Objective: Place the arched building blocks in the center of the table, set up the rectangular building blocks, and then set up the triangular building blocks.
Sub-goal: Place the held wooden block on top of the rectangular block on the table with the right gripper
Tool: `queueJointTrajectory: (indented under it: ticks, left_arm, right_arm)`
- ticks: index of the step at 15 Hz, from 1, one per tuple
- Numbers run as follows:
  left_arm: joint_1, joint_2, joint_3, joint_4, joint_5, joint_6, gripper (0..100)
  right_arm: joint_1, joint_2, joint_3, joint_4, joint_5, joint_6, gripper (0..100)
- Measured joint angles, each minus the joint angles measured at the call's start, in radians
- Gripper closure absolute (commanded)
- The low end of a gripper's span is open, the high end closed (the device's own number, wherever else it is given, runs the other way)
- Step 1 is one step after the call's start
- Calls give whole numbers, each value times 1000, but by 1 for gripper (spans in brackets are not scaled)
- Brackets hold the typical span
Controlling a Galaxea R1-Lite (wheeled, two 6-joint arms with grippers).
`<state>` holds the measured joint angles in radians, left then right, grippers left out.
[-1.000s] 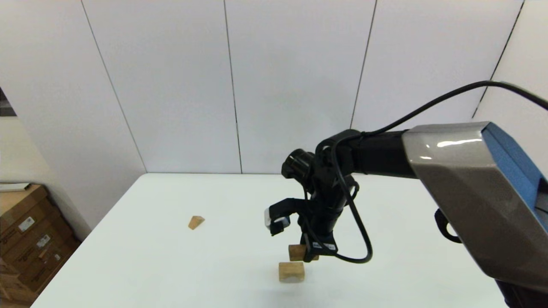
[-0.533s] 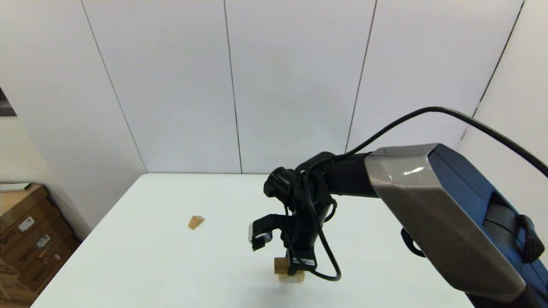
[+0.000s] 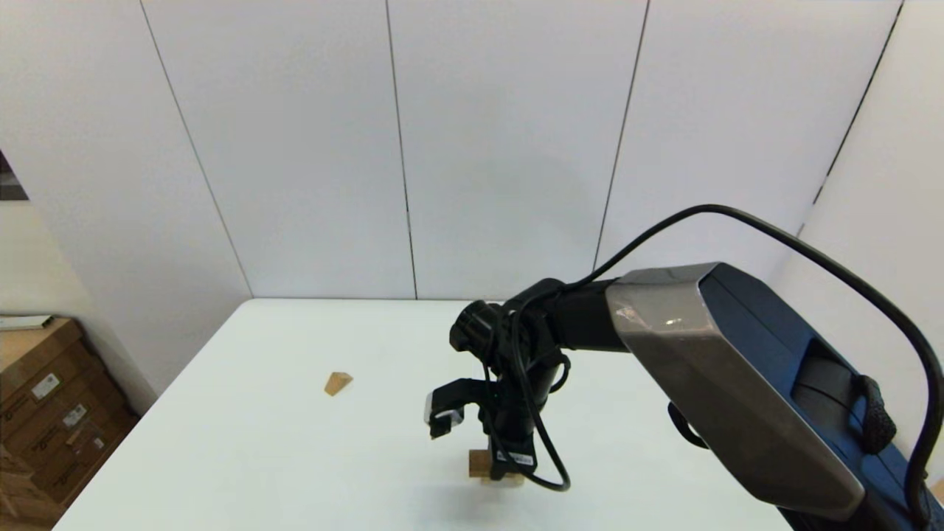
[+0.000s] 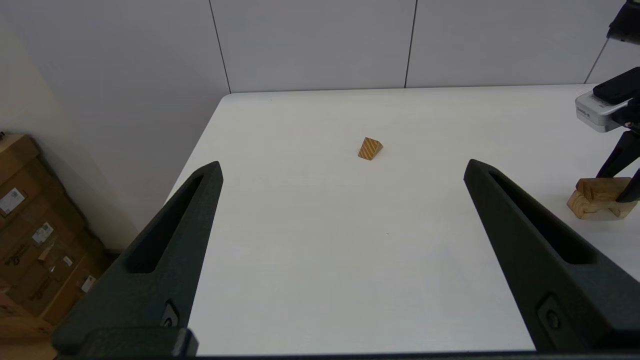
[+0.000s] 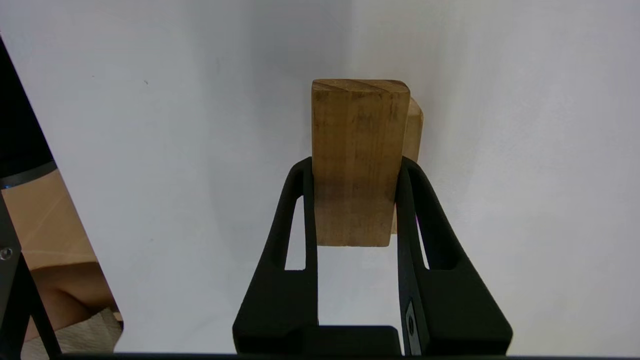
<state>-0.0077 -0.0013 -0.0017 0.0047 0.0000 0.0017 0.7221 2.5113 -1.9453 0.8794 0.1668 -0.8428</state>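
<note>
My right gripper (image 3: 509,463) is shut on the rectangular block (image 3: 479,462), a flat tan slab, near the front middle of the table (image 3: 258,442). The right wrist view shows the slab (image 5: 355,160) clamped between the fingers, with the arched block (image 5: 415,130) peeking out beneath it. In the left wrist view the slab seems to rest on the arched block (image 4: 592,207). The triangular block (image 3: 338,383) lies alone at the left (image 4: 370,148). My left gripper (image 4: 342,167) hangs open and empty near the front left, well short of the wedge.
Stacked cardboard boxes (image 3: 44,413) stand on the floor past the table's left edge (image 4: 30,220). White wall panels close off the far side. The right arm's cable loops beside the stacked blocks.
My right arm came down and moved left and toward me with the slab, from beside and above the arched block to on top of it. The wedge stayed put.
</note>
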Motion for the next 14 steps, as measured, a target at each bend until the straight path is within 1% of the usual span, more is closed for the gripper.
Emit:
queueJointTrajectory:
  ticks: [3, 5, 14]
  left_arm:
    - [0, 0, 0, 0, 0, 0, 0]
    - [0, 0, 0, 0, 0, 0, 0]
    - [0, 0, 0, 0, 0, 0, 0]
  right_arm:
    - [-10, 7, 0, 0, -7, 1, 100]
    - [-19, 10, 0, 0, -32, 1, 100]
    - [-38, 12, 0, -2, -34, 1, 100]
